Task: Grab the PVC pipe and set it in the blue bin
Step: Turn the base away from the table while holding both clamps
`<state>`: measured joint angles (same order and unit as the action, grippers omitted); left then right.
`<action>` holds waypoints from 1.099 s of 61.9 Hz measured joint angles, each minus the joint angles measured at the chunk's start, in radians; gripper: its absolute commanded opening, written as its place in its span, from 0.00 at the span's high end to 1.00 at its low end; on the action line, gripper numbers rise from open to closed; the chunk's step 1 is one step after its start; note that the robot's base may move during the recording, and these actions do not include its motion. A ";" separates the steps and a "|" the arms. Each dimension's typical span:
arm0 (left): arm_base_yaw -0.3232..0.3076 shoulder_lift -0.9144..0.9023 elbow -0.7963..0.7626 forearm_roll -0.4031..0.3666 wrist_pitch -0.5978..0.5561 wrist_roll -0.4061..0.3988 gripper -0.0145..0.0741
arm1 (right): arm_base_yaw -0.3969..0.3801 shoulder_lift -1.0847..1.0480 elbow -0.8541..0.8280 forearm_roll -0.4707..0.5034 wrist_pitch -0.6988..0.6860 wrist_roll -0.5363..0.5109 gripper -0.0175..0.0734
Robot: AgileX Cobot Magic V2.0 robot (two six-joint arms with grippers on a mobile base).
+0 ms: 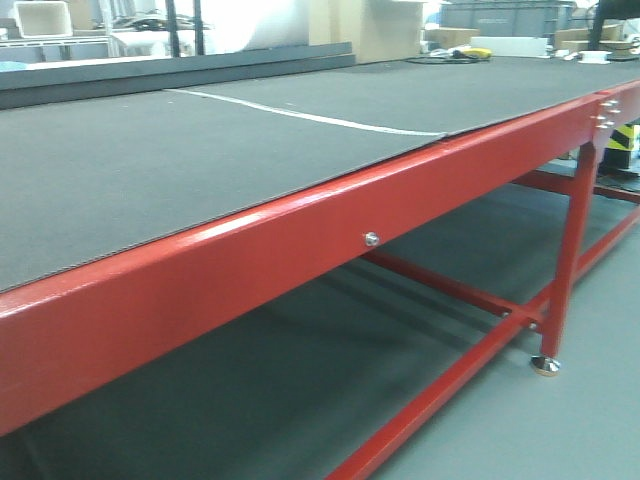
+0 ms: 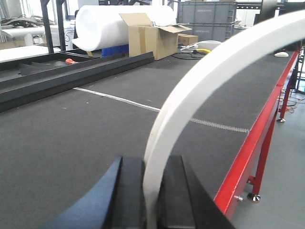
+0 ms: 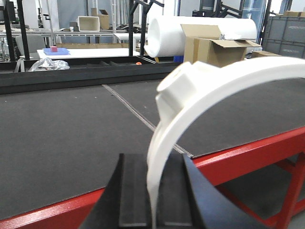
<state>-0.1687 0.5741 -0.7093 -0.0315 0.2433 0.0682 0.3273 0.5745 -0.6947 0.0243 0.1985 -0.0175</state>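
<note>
From the front we see only the desk (image 1: 200, 170). Wrist views show our left hand (image 2: 151, 191) and right hand (image 3: 152, 191) empty, each with a white part of its own that arches up and right.

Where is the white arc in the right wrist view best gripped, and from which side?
Nowhere: the arc, with its thin lower band, is part of the right hand itself, in front of the fingers and not held by them. The band looks flat there; the round boss higher up is bulky.

- right gripper (image 3: 153, 193) is empty; the white part of the hand arcs up and off right
- black mat (image 3: 62, 138) and red table edge (image 3: 238, 155) underneath
- cardboard box (image 3: 214, 47) and white foam roll (image 3: 167, 33) far back
</note>
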 measured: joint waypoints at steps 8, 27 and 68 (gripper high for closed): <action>0.000 0.000 0.000 0.000 0.000 0.000 0.96 | 0.000 0.000 0.000 0.000 0.000 0.000 0.98; 0.000 0.000 0.000 0.000 0.000 0.000 0.96 | 0.000 0.000 0.000 0.000 0.000 0.000 0.98; 0.000 0.000 0.000 0.000 0.000 0.000 0.96 | 0.000 0.000 0.000 0.000 0.000 0.000 0.98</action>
<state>-0.1687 0.5741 -0.7093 -0.0315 0.2433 0.0682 0.3273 0.5745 -0.6947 0.0243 0.1985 -0.0175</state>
